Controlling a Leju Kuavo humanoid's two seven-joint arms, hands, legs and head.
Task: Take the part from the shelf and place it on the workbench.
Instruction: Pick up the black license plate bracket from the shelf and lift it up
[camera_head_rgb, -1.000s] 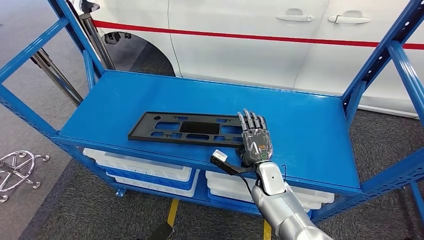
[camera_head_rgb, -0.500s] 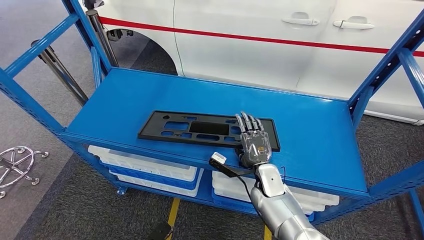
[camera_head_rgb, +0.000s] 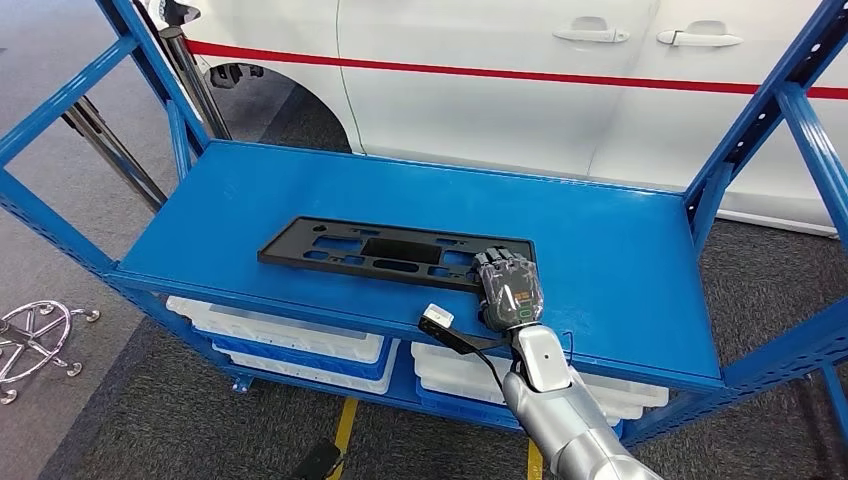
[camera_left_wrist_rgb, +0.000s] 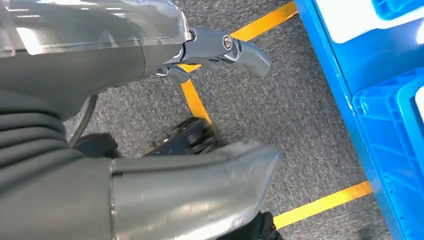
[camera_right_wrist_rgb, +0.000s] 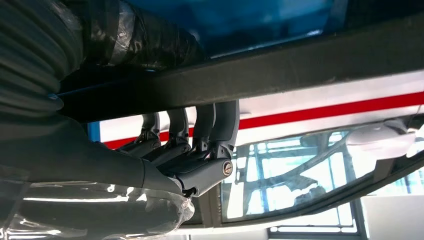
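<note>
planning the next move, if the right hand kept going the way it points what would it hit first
The right hand already has its fingers curled on the near end of the black part. Straight on lies bare shelf, then probably the white car.

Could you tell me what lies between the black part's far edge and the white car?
In the head view, bare blue shelf top lies between the flat black plastic part and the white car.

A flat black part (camera_head_rgb: 385, 254), long and cut through with slots, lies on the top deck of a blue shelf (camera_head_rgb: 620, 260). The right hand (camera_head_rgb: 508, 288) rests on the part's right end, fingers curled over its far edge. White and blue bins (camera_head_rgb: 290, 340) sit on the lower level. A white car (camera_head_rgb: 500, 80) stands behind.
</note>
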